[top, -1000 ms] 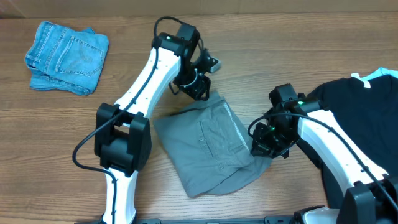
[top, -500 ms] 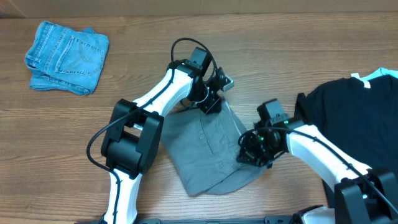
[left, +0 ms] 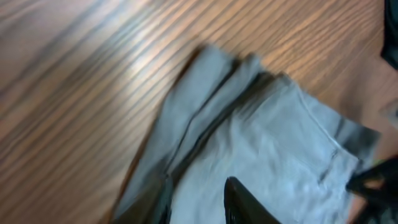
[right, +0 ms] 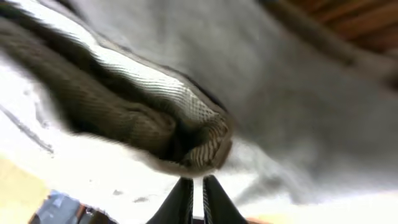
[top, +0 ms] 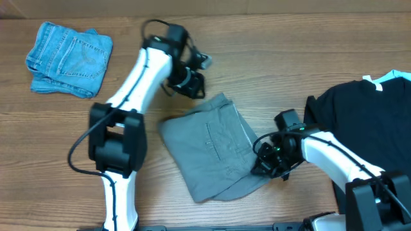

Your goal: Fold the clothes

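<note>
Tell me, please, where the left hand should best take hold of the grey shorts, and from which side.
Probably the far corner of the grey shorts, approached from the table's far side, where the left hand hovers open. There the folded layers seem to meet on the wooden table, so one finger could slide under them. The right edge is crowded by the right hand.
</note>
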